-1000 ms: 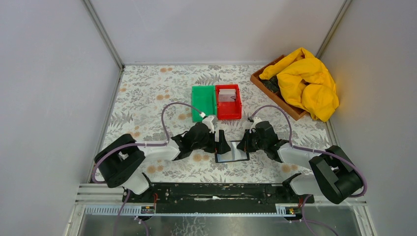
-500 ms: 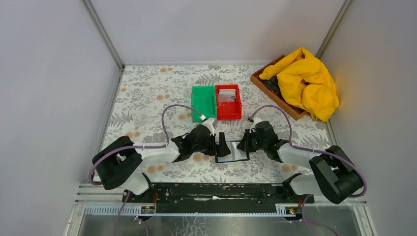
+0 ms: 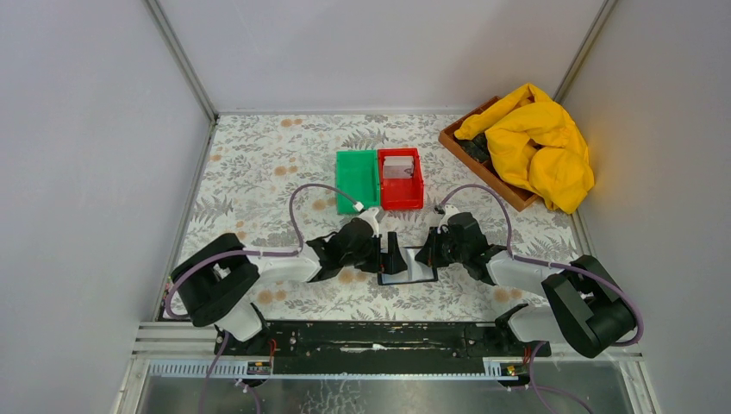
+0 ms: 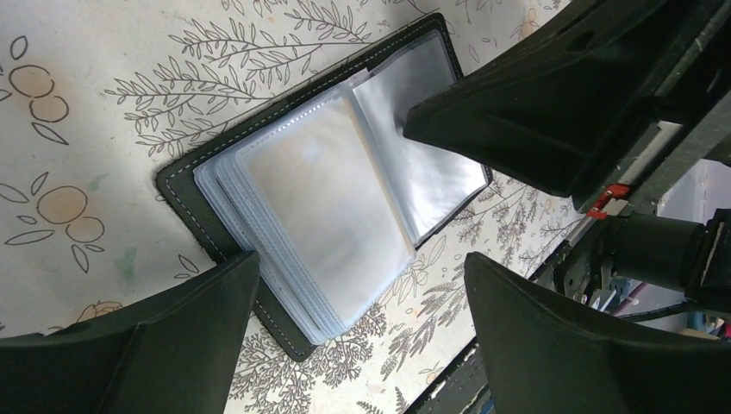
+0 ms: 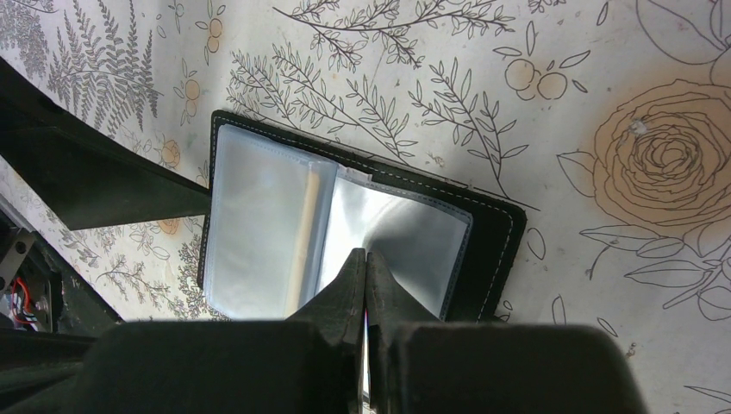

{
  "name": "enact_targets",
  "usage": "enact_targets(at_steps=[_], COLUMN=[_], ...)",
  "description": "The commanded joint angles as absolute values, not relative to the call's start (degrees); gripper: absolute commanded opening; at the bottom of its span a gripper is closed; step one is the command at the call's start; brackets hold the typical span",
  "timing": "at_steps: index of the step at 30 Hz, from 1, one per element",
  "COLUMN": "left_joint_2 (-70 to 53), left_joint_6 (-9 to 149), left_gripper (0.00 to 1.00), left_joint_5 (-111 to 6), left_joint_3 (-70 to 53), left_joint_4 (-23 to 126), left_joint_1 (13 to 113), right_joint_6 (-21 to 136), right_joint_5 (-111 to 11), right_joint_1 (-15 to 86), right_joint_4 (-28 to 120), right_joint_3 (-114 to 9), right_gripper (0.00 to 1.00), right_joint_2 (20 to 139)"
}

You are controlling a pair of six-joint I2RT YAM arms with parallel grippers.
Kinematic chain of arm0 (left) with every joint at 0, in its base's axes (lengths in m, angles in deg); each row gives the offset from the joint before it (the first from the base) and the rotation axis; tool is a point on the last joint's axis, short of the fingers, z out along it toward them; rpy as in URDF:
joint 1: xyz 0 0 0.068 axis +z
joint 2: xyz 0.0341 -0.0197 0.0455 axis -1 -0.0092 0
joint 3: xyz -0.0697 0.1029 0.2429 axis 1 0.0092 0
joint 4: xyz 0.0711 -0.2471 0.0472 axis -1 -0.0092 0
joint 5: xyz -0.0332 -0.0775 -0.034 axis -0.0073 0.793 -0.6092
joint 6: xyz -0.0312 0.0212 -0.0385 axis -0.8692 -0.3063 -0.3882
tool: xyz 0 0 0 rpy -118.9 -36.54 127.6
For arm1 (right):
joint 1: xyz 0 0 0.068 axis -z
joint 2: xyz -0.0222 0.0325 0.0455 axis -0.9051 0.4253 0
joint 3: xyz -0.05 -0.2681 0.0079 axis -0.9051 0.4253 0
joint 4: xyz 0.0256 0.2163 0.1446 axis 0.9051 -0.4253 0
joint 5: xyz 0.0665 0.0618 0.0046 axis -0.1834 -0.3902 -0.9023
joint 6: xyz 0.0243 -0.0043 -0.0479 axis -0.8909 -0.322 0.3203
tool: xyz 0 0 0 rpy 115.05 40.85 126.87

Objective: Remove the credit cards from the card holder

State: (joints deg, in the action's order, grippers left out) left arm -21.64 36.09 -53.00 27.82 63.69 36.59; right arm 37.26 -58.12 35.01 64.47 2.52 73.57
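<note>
The black card holder [image 3: 412,267] lies open on the floral table between my two grippers. Its glossy bluish-grey sleeves show in the left wrist view [image 4: 328,190] and in the right wrist view [image 5: 259,233]. A tan card edge [image 5: 303,233] shows inside a sleeve near the fold. My left gripper [image 3: 390,253] is open, its fingers straddling the holder's left end [image 4: 358,259]. My right gripper [image 3: 428,253] is shut, its tips [image 5: 365,252] pressed onto the right-hand sleeve page. A grey-white card [image 3: 397,166] lies in the red bin.
A green bin [image 3: 356,179] and a red bin [image 3: 416,197] stand side by side just behind the grippers. A wooden tray [image 3: 483,171] with a yellow cloth [image 3: 534,142] sits at the back right. Walls close in the table on three sides.
My left arm has shifted slightly, its elbow moving a little to the right. The card holder and my right gripper have stayed where they were.
</note>
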Motion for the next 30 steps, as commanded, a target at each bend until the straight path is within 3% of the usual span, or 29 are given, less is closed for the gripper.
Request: enact_targets(at_steps=[1, 30], left_joint_2=[-24.3, -21.4], left_joint_6=[35.8, 36.0], left_gripper=[0.96, 0.96], left_joint_5=[-52.2, -54.1], left_joint_3=[25.9, 22.6], left_joint_4=[66.1, 60.9], left_joint_1=[36.2, 35.1], right_joint_6=[37.6, 37.5], right_joint_5=[-58.5, -58.9], right_joint_1=[35.3, 35.3], right_joint_4=[65.4, 65.6], right_joint_3=[0.7, 0.6], right_gripper=[0.0, 0.0], right_joint_2=[74.4, 74.9])
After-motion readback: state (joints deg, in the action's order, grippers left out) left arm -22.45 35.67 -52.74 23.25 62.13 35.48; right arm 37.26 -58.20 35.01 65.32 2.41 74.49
